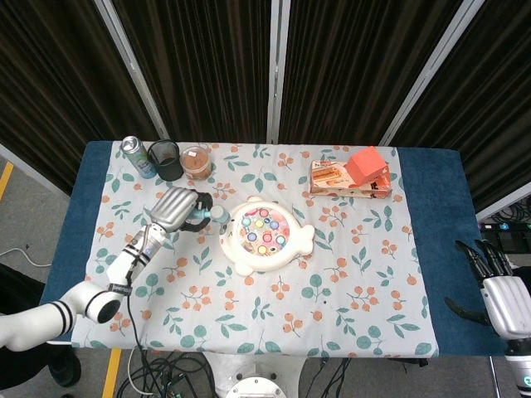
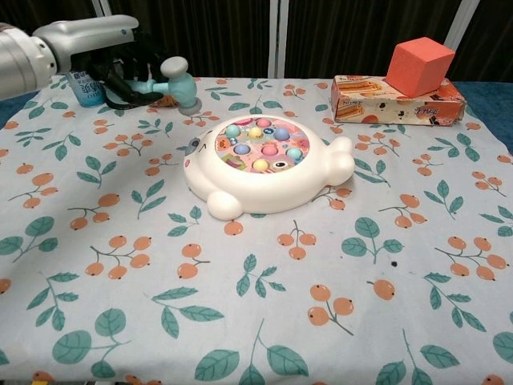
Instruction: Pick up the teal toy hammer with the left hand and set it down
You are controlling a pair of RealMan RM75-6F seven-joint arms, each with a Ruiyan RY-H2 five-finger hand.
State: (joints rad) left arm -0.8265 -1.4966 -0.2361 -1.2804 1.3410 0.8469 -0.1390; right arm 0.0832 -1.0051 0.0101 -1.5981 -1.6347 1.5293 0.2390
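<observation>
My left hand [image 1: 177,209] [image 2: 112,58] grips the teal toy hammer [image 2: 170,80] by its handle and holds it well above the tablecloth. The hammer's grey-capped head [image 1: 217,215] sticks out to the right of the hand, close to the left edge of the white whack-a-mole toy [image 1: 264,235] [image 2: 264,164]. Fingers hide most of the handle. My right hand [image 1: 496,286] hangs off the table's right side, fingers apart, holding nothing.
At the back left stand a drink can [image 1: 137,156], a black mesh cup [image 1: 167,159] and a small jar [image 1: 197,161]. A printed box [image 2: 397,99] with an orange cube [image 2: 419,65] on it lies at the back right. Floral cloth [image 2: 264,297] covers the table.
</observation>
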